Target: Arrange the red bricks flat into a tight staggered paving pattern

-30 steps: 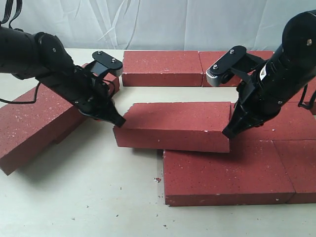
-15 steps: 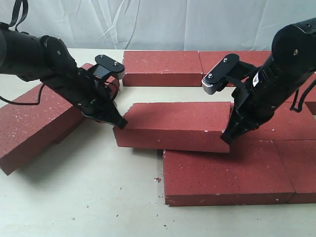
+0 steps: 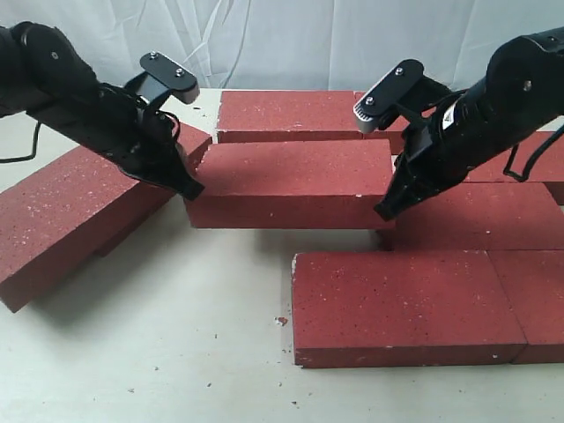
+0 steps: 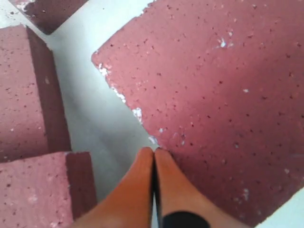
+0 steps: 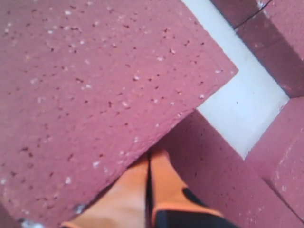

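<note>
One red brick (image 3: pixel 291 181) hangs level above the table, squeezed between my two grippers at its short ends. My left gripper (image 3: pixel 192 189) is shut, and its tip presses the brick's left end (image 4: pixel 223 95); the fingertips (image 4: pixel 154 151) meet with nothing between them. My right gripper (image 3: pixel 385 211) is also shut and pushes against the right end (image 5: pixel 95 80), its tip (image 5: pixel 149 156) tucked at the brick's edge. Beneath and in front lies a flat front brick (image 3: pixel 405 300).
Two bricks (image 3: pixel 286 113) lie along the back. More lie at the right (image 3: pixel 480 216) and front right (image 3: pixel 539 300). At the left a tilted brick (image 3: pixel 70 216) leans on another. Crumbs (image 3: pixel 280 321) dot the pale table (image 3: pixel 176 352) in front.
The middle brick has risen off the front brick and shifted back and slightly left, carried between both shut grippers. Both arms moved back with it, the left one also up.
</note>
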Controlling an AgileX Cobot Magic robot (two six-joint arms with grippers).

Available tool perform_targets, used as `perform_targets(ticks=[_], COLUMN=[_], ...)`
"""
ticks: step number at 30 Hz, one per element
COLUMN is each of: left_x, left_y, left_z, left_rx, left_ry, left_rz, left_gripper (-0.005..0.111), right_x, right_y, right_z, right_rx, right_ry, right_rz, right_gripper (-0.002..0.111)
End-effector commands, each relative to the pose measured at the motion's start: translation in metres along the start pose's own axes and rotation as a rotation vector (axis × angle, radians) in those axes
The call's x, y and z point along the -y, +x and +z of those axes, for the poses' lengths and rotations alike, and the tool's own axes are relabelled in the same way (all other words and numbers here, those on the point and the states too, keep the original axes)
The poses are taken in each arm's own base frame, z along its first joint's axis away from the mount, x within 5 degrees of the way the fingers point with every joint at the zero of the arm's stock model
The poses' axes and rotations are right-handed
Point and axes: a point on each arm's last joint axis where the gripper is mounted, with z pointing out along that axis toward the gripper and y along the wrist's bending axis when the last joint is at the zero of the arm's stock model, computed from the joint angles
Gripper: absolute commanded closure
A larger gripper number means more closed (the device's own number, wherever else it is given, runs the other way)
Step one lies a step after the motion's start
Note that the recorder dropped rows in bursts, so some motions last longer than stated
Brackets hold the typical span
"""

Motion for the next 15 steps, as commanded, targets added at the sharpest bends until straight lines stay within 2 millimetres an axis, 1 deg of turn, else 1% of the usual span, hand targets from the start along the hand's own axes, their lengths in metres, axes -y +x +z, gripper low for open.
perform_targets(ticks=[1, 4, 8, 13, 15], left_x=[-0.002, -0.006, -0.008, -0.012, -0.014], left_y=[0.003, 0.006, 0.006, 0.009, 0.009], left_z=[-0.003, 0.004, 0.008, 0.02, 0.021], left_rx=[0.0, 0.01, 0.016, 0.013, 0.025], left_ry=[0.008, -0.028, -0.037, -0.056, -0.072], left_rz=[-0.056, -0.055, -0.068, -0.078, -0.079], left_gripper=[0.107, 0.107, 0.107, 0.107, 0.107], right_x=[0.004, 0.007, 0.007, 0.008, 0.008], right_y=[-0.01, -0.013, -0.009, -0.008, -0.008], right_z=[0.011, 0.035, 0.052, 0.056, 0.056], right_rx=[0.096, 0.134, 0.101, 0.097, 0.09], right_ry=[0.028, 0.059, 0.07, 0.075, 0.078], right_rz=[0.038, 0.03, -0.033, -0.052, -0.072], right_gripper=[0.109, 0.109, 0.109, 0.109, 0.109])
